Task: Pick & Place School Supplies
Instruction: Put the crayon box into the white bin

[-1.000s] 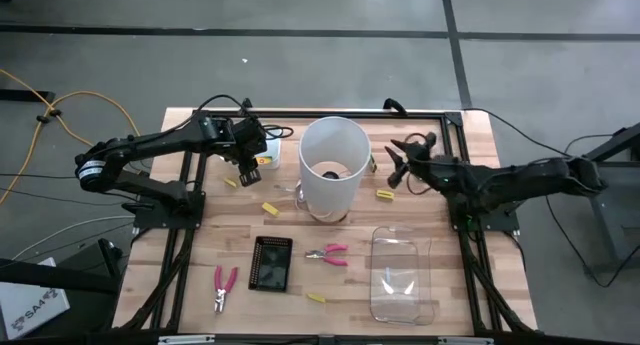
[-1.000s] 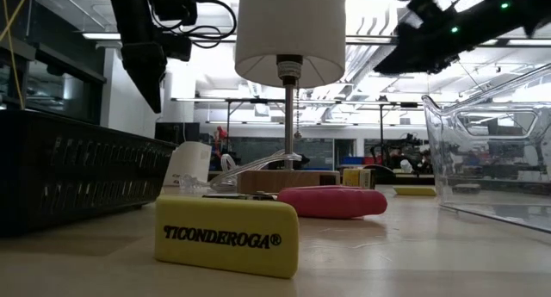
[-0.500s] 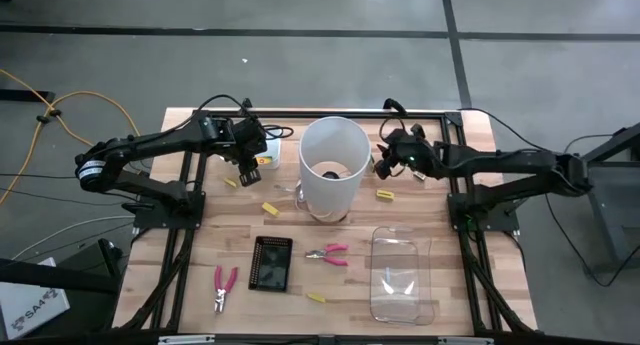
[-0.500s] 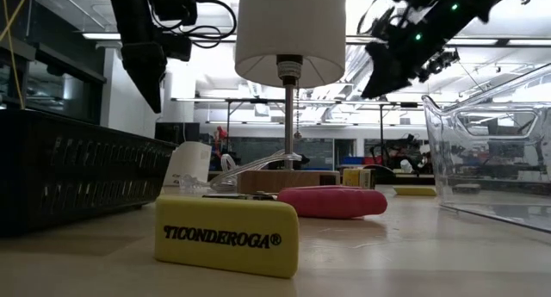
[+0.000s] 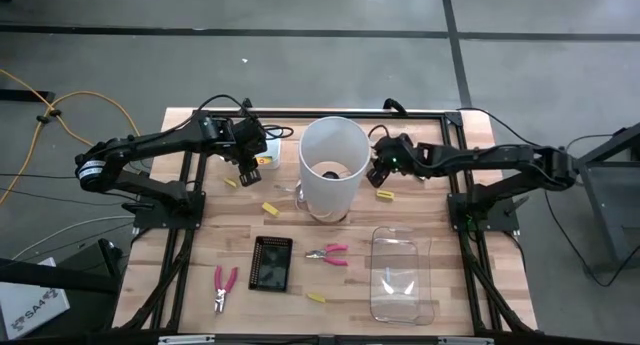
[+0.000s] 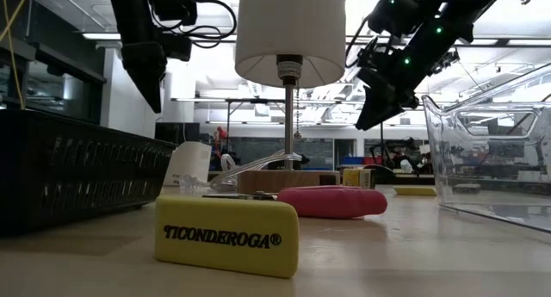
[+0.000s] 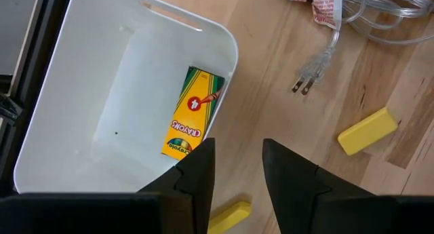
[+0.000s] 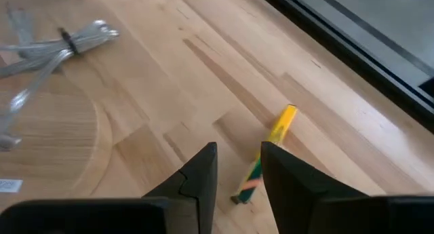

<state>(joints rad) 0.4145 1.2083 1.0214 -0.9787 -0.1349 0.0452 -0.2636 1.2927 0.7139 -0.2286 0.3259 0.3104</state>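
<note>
Yellow oblong pieces lie on the table (image 5: pixel 300 220): one (image 5: pixel 385 195) right of the tall white cylinder (image 5: pixel 333 165), two (image 5: pixel 269 208) (image 5: pixel 230 182) to its left, and one (image 5: pixel 316 297) near the front, seen close in the low view (image 6: pixel 228 237). Pink-handled pliers lie at front left (image 5: pixel 225 288) and centre (image 5: pixel 328 253). My right gripper (image 5: pixel 378 175) (image 8: pixel 237 166) hangs open, slanting down above a slim yellow piece with a green and pink end (image 8: pixel 271 142). My left gripper (image 5: pixel 250 163) (image 7: pixel 237 169) stands open over a white bin's near rim (image 7: pixel 203 37).
The white bin (image 5: pixel 266 150) holds a crayon box (image 7: pixel 193 112). The cylinder is a lamp shade on a wooden base (image 8: pixel 41 139), with a bundled cable (image 8: pixel 68 41) and plug (image 7: pixel 305 85). A black box (image 5: pixel 271 262) and a clear tub (image 5: pixel 400 275) stand near the front.
My right gripper has come down and moved toward the white cylinder. It has tipped from nearly level to slanting down over the yellow piece beside the cylinder.
</note>
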